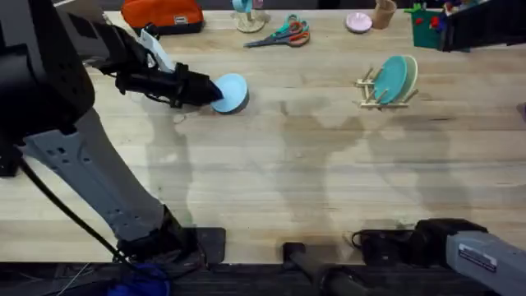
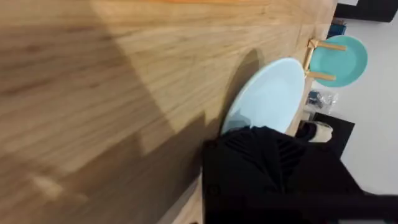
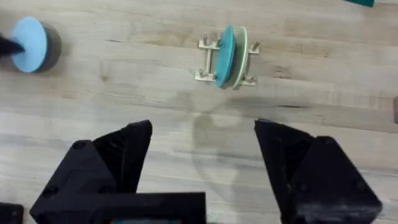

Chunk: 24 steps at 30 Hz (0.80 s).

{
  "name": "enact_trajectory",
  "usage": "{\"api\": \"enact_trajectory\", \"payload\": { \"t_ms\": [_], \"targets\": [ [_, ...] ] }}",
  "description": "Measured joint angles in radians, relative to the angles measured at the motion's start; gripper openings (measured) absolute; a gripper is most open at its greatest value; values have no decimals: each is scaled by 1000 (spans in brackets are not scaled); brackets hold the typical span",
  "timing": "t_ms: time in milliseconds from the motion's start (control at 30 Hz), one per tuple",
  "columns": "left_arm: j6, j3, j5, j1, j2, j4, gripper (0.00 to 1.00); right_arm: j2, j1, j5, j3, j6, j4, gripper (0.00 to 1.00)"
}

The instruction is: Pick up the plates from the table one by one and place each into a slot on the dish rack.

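The light blue plate (image 1: 231, 92) is being gripped at its rim by the left hand (image 1: 207, 89), tilted up off the bench (image 1: 288, 181) at the far left. A teal plate (image 1: 392, 78) and a cream plate (image 1: 410, 70) are being held on edge in the dish rack (image 1: 374, 90) well to the right. The right hand (image 3: 202, 155) is being kept spread wide, grasping nothing.

Orange zipped pouch (image 1: 163, 14) at the far edge, scissors with red and teal handles (image 1: 283, 34) to its right, small pink dish (image 1: 358, 22), tan cup (image 1: 384, 12) beside it, green box (image 1: 429, 26) near the far right corner
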Motion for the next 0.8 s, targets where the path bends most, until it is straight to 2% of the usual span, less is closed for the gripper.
{"api": "enact_trajectory", "payload": {
  "t_ms": [800],
  "targets": [
    [0, 0, 11, -12, 0, 56, 42, 0, 0, 0, 0, 8, 0, 994]
  ]
}}
